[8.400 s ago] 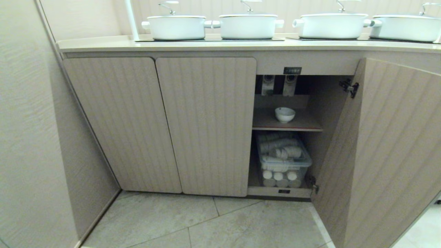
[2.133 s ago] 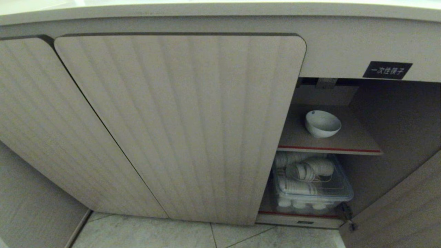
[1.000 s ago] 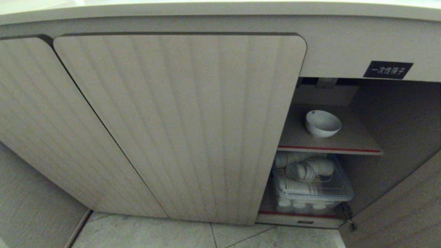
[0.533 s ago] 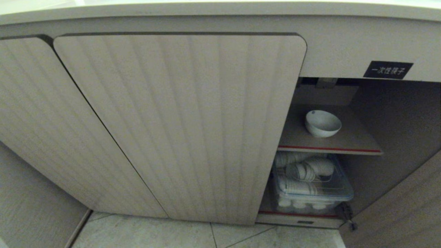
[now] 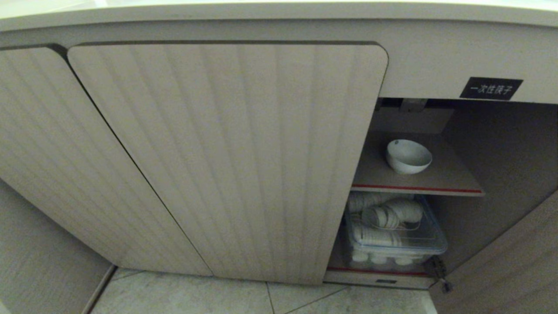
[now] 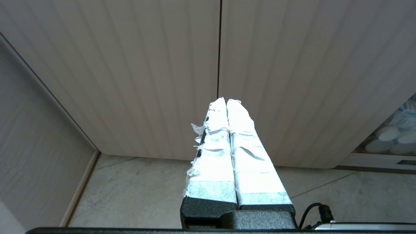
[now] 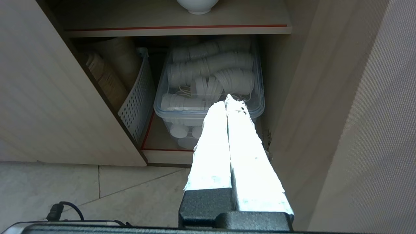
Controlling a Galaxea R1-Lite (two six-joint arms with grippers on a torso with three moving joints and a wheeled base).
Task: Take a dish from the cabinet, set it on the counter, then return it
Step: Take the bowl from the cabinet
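Floor (image 5: 218,296) of pale stone tile lies nearest us, running up to the foot of the cabinet (image 5: 226,161). Our left gripper (image 6: 226,101) hangs low in front of the two closed fluted doors, its tape-wrapped jaws pressed together on nothing, tips pointing at the seam between the doors. Our right gripper (image 7: 227,99) is parked the same way before the open compartment, jaws closed and empty (neither arm shows in the head view).

Past the right gripper, on the compartment's bottom, stands a clear plastic box (image 7: 256,97) packed with stacks of white cups lying on their sides, and just beside it a white perforated basket (image 7: 136,100) holding brownish stacked items we cannot identify. The open door (image 5: 514,261) swings out at the right edge of the head view.

Above the box, the inner shelf (image 5: 449,179), edged with a red line, carries the bowl (image 5: 408,156), upright, alone, towards the front of the shelf. Over the opening sits a small black label (image 5: 491,88) with white characters. At the very top we see only the front rim of the bench (image 5: 279,11).
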